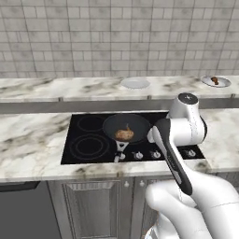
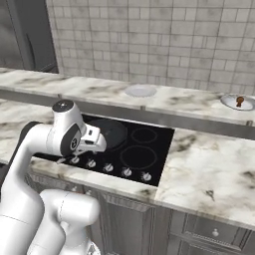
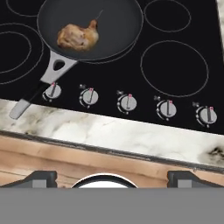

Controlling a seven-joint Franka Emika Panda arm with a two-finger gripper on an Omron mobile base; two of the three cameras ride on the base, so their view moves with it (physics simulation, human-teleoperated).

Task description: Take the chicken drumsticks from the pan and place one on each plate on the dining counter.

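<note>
While one drumstick (image 1: pixel 214 80) sits plated, another (image 3: pixel 78 36) waits in the pan (image 3: pixel 116 26); the gripper (image 3: pixel 112 177) gapes empty.

I see the black glass cooktop (image 1: pixel 88 135) set flush in the lower marble tabletop (image 1: pixel 28 144), five ring marks on it. Five knobs (image 3: pixel 127 103) line its front edge (red pointers, hand view). Grey cabinet doors (image 1: pixel 88 205) below, light grey tiled wall (image 1: pixel 116 32) behind.
</note>
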